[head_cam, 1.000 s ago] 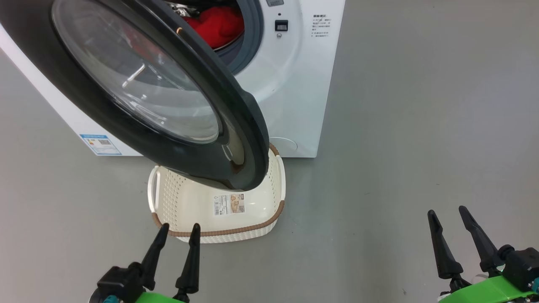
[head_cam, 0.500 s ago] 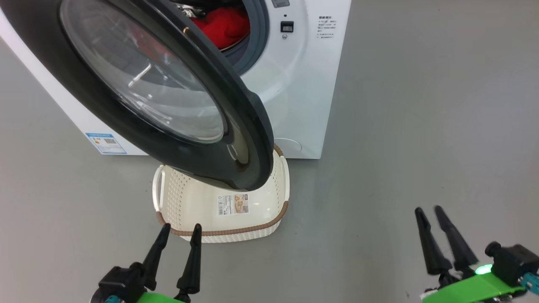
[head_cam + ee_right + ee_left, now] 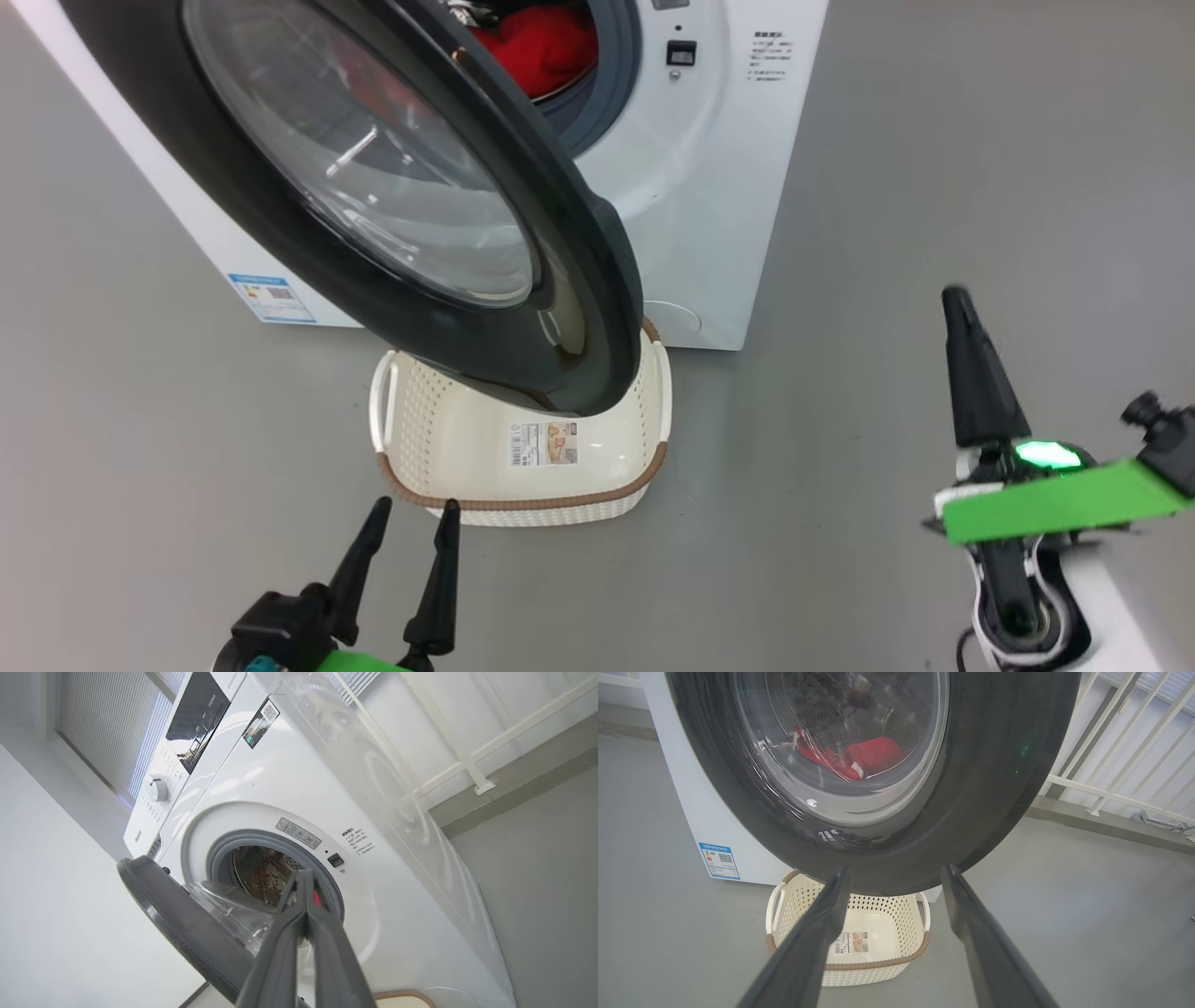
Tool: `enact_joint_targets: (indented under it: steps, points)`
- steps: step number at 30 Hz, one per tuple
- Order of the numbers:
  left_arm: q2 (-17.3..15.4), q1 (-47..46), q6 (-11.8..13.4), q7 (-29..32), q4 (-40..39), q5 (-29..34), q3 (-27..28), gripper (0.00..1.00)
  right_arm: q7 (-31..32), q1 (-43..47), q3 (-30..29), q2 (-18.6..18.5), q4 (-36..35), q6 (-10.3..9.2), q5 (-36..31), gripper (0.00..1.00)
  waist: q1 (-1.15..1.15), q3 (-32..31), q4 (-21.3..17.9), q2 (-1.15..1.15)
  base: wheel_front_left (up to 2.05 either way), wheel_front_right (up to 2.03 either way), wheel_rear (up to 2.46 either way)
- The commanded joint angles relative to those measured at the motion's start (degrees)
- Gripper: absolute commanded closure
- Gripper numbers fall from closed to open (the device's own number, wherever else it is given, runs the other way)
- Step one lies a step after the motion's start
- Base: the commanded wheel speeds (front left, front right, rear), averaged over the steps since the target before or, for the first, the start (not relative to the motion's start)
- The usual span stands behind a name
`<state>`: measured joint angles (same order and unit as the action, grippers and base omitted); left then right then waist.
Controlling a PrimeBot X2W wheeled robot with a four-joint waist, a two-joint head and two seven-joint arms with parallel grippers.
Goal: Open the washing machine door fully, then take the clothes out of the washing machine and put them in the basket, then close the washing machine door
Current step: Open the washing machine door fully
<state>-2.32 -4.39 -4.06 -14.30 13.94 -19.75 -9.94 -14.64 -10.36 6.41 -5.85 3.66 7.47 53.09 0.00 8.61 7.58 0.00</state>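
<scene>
Jutting outward, the washing machine door [image 3: 373, 187] overhangs the basket [image 3: 523, 504].

The left claw [image 3: 415, 511] is sitting low at the lower left of the head view, its two dark fingers [image 3: 359, 560] pointing up and standing well apart, gripping nothing. The right claw [image 3: 958, 306] is standing higher at the right, its fingers pressing together into one dark spike and enclosing nothing, as the right wrist view confirms. Below it the green wrist band [image 3: 1055, 504] is tilting up to the right, a green lamp [image 3: 1044, 455] is glowing, and the pale right forearm [image 3: 1120, 616] is running off the lower edge.
</scene>
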Motion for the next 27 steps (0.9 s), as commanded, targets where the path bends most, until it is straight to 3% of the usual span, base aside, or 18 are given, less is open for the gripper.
enact_joint_targets:
  steps: [1, 7, 13, 20, 27]
  points:
    - [-0.55, -0.29, 0.09, -0.7, -1.33, -0.55, 1.39, 0.0, -0.36, -2.56, 1.65, 0.09, -1.61, 0.02, 3.05, 1.0, 0.0, 0.25, 0.68, 0.0, 0.0, 0.0, 0.0]
    - [-0.55, -0.82, 0.26, -0.7, -1.35, -1.24, -0.02, 0.0, -0.36, -9.26, 2.78, -1.75, -1.75, 0.02, 17.85, 1.0, 0.0, 0.93, 2.74, 0.0, 0.0, 0.0, 0.0]
    - [-0.55, -1.45, 0.49, -0.7, -1.41, -2.11, -1.73, 0.0, 1.77, -15.12, 7.47, -4.74, -0.85, 0.02, 31.99, 1.0, 0.0, 2.0, 5.13, 0.0, 0.0, 0.0, 0.0]
    - [-0.55, -2.17, 0.76, -0.7, -1.4, -3.27, -3.98, 0.0, 22.04, -19.42, 5.77, -4.52, 6.14, 0.02, 48.74, 1.0, 0.0, 3.05, 7.88, 0.0, 0.0, 0.0, 0.0]
    - [-0.55, -2.34, 1.35, -0.7, -1.6, -4.83, -6.03, 0.0, 40.25, -23.22, 2.3, -3.68, 16.42, 0.02, 54.69, 1.0, 0.0, 3.87, 10.09, 0.0, 0.0, 0.0, 0.0]
